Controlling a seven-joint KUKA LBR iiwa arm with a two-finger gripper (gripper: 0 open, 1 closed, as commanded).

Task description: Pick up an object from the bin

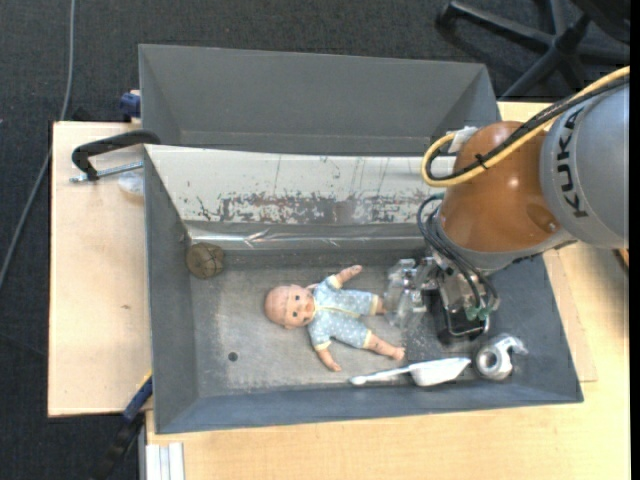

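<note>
Pale-blue-suited doll [325,318] lies just beside the jaws, gap unreadable; white spoon [420,373] near.

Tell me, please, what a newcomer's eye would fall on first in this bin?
A baby doll in pale blue clothes lies face up in the middle of the grey bin. The gripper hangs low just right of it, by the doll's legs. A white spoon lies along the front wall, with a small silver thing to its right.

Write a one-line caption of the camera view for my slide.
Gripper low in the bin beside a doll, with a white spoon and a metal piece in front.
</note>
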